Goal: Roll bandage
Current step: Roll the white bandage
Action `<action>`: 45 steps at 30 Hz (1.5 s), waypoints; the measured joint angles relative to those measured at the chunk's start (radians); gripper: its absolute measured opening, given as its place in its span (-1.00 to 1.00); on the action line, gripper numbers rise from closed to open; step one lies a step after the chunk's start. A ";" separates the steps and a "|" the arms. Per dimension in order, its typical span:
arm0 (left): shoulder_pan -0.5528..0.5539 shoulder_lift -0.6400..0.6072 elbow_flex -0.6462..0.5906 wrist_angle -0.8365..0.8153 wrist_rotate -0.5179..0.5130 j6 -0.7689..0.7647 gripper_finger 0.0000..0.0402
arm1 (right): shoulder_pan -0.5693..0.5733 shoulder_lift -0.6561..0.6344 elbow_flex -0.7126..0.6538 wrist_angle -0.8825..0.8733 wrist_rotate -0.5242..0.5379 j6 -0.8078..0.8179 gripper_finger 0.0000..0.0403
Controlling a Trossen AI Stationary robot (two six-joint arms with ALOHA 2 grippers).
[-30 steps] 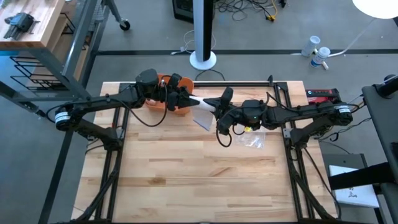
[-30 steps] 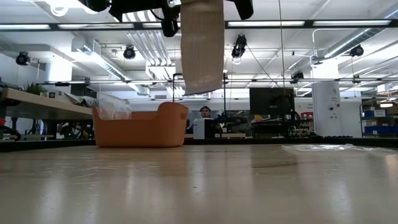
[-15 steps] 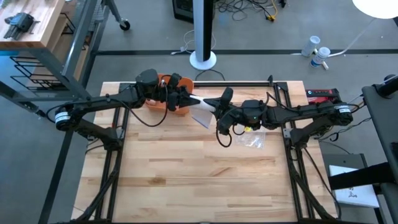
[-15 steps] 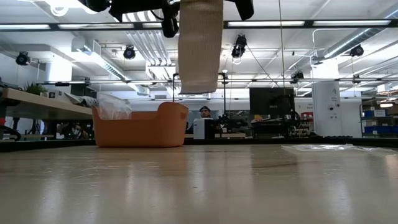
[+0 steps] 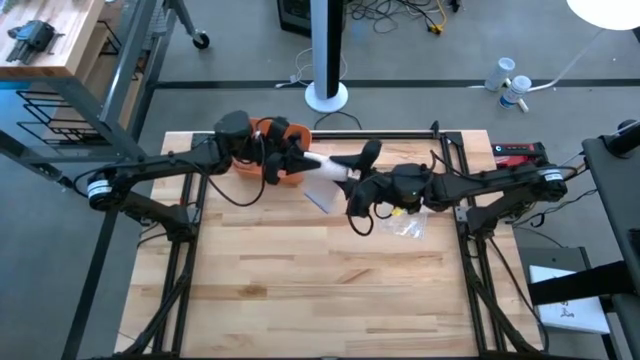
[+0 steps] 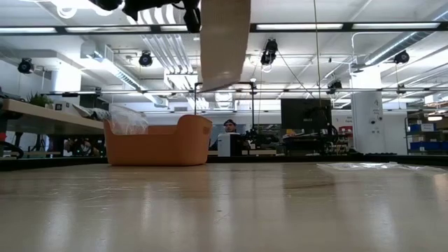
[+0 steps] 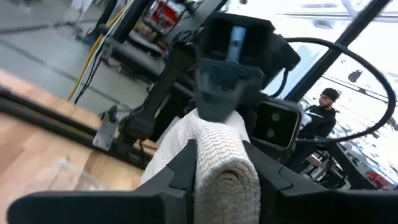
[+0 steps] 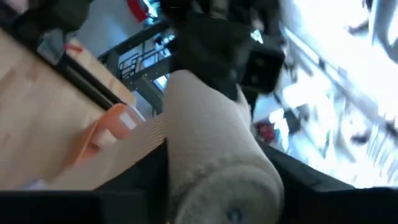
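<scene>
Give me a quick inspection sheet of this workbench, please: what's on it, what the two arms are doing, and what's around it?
Surface: wooden table, front half bare.
Job's things: white bandage held in the air between both arms, its loose tail hanging down above the table.
Clutter: orange basket at the back holding something in clear plastic; clear plastic bag lying under the right arm.
Pincers: left pincer shut on one end of the bandage; right pincer shut on the rolled end.
Cables: black loops along both arms; loose ones on the floor behind.
Surroundings: white pole base, red tool beside the table, a person seated far behind.
</scene>
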 joint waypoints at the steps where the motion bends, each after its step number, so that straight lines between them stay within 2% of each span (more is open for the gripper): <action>1: 0.000 -0.002 0.001 0.009 -0.001 0.008 -0.61 | 0.006 0.000 0.017 -0.016 0.026 0.051 -0.03; 4: -0.001 -0.015 0.001 0.030 -0.002 0.099 -0.61 | 0.017 -0.001 0.078 -0.121 0.039 0.275 0.20; 9: 0.001 -0.030 0.011 0.030 -0.053 0.319 -0.61 | 0.018 -0.006 0.214 -0.335 -0.082 0.660 0.55; 12: 0.003 -0.035 0.037 0.005 -0.057 0.440 -0.61 | 0.018 -0.007 0.269 -0.388 -0.088 0.792 0.68; 16: 0.002 -0.035 0.084 -0.095 -0.062 0.590 -0.61 | 0.018 -0.008 0.291 -0.430 -0.089 0.911 0.72; 18: -0.002 -0.036 0.096 -0.126 -0.062 0.648 -0.61 | 0.018 -0.008 0.287 -0.423 -0.123 0.934 0.73; 20: -0.003 -0.049 0.098 -0.154 -0.059 0.695 -0.61 | 0.019 -0.010 0.282 -0.409 -0.226 0.951 0.73; 22: -0.004 -0.062 0.095 -0.156 -0.056 0.738 -0.61 | 0.028 -0.010 0.274 -0.389 -0.275 0.990 0.73; 26: -0.002 -0.082 0.060 -0.156 -0.063 0.779 -0.61 | 0.053 -0.011 0.225 -0.386 -0.253 1.009 0.73; 30: -0.002 -0.094 0.011 -0.131 -0.067 0.807 -0.61 | 0.064 -0.035 0.152 -0.310 -0.254 0.995 0.73; 40: -0.002 -0.075 -0.025 -0.128 -0.073 0.810 -0.61 | 0.063 -0.210 -0.064 -0.224 -0.244 1.017 0.73; 43: -0.002 -0.067 -0.044 -0.127 -0.075 0.810 -0.61 | 0.036 -0.226 -0.168 -0.086 -0.247 1.004 0.73; 45: -0.002 -0.067 -0.065 -0.104 -0.112 0.808 -0.61 | 0.008 -0.215 -0.242 -0.002 -0.252 1.008 0.73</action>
